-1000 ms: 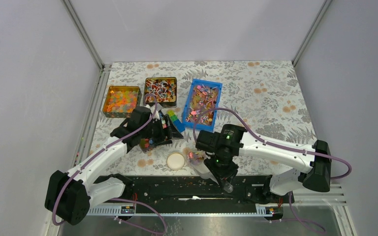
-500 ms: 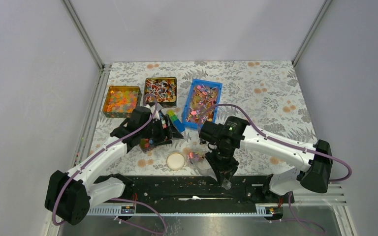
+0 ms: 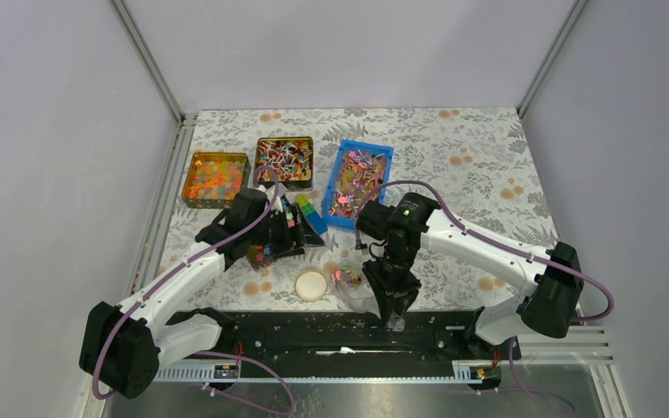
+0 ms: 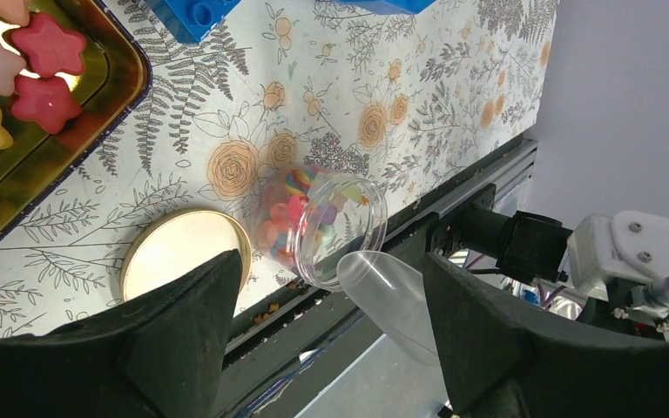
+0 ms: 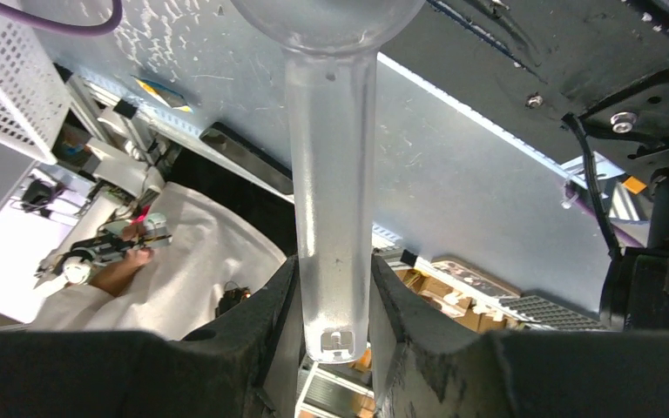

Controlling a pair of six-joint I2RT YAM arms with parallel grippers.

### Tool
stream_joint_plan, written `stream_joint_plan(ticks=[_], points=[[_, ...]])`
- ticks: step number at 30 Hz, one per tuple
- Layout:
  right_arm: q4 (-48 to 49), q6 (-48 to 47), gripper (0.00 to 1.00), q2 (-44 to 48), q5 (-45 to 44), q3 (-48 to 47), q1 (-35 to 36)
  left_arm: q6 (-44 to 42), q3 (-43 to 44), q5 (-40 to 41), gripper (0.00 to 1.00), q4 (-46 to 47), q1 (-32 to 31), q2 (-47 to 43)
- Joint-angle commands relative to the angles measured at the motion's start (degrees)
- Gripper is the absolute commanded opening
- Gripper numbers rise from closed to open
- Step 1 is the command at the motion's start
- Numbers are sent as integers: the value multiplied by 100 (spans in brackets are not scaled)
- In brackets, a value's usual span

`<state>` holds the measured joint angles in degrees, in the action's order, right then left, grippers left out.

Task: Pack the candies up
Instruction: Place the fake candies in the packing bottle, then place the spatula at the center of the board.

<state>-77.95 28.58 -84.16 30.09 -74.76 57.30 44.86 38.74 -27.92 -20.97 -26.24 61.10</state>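
Clamping a clear scoop [image 5: 331,174], the right hand [image 5: 335,300] hangs at the tabletop [image 3: 470,174] near edge. Left hand [image 4: 327,283] spread (empty) near the upright jar [image 4: 348,228] of candies [image 4: 292,218].

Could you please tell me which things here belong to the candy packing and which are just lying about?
Job: candies in the blue bin and the tins, jar, lid, scoop in the right gripper.
Lying about: blue brick.
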Motion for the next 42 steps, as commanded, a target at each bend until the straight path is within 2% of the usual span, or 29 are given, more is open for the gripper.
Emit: stream_joint_plan(ticks=[1, 8, 14, 20, 24, 25, 30, 35, 39, 42], points=[[-290, -18, 0, 15, 499, -168, -238, -100, 120, 127, 76, 34, -29, -90], [-280, -43, 0, 25, 651, -251, -281, -174, 124, 161, 77, -70, -23, -107], [-228, -140, 0, 148, 108, -517, -330, -391, 106, 182, 77, -198, -25, -103], [-84, -63, 0, 524, -903, -517, -592, -817, -164, -253, 82, -3, -47, -391], [4, 81, 0, 816, -1633, -239, -863, -1291, -201, -287, 98, -125, -55, -767], [12, 95, 0, 872, -1809, -159, -915, -1434, -152, -188, 99, -247, -54, -868], [153, 165, 0, 1117, -2650, 227, -1063, -2164, 274, 259, 99, -829, -48, -1082], [256, 279, 0, 1265, -3668, 425, -1106, -3147, 646, 312, 99, -863, -48, -1039], [457, 546, 0, 1497, -4598, 690, -1148, -3361, 767, 767, 99, -680, -48, -1092], [793, 735, 0, 1664, -4927, 948, -1213, -3432, 808, 1029, 99, -515, -48, -1184]])
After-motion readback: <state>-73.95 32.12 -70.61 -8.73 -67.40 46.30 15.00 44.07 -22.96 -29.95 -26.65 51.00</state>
